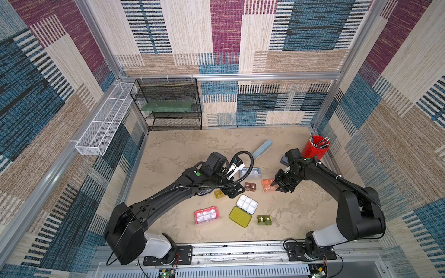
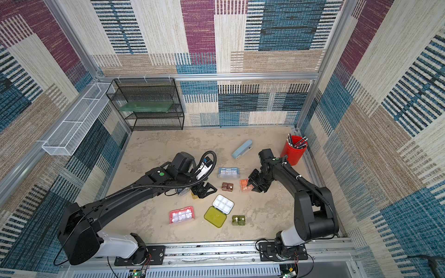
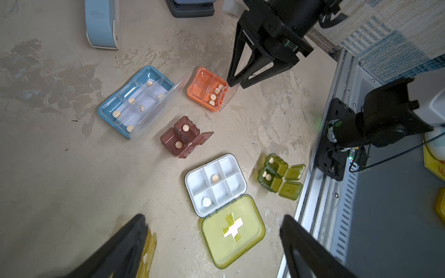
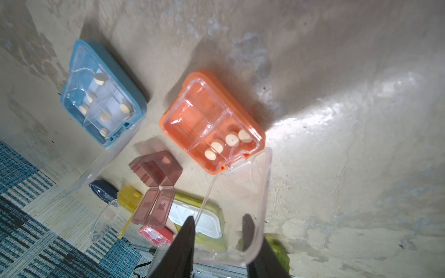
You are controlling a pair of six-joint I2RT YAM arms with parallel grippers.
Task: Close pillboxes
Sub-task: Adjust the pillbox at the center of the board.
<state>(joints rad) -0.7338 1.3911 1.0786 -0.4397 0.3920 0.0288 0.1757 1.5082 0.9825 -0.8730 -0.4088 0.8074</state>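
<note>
Orange pillbox (image 4: 207, 120), clear lid (image 4: 240, 192) raised at right jaws' tips, grip unclear, left jaws wide

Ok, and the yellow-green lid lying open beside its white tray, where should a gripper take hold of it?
By its free rim, opposite the hinge to the white tray. The yellow-green lid lies flat open, so probably approach from the robot's base side, one finger inside the raised rim, and fold it over the tray.
</note>
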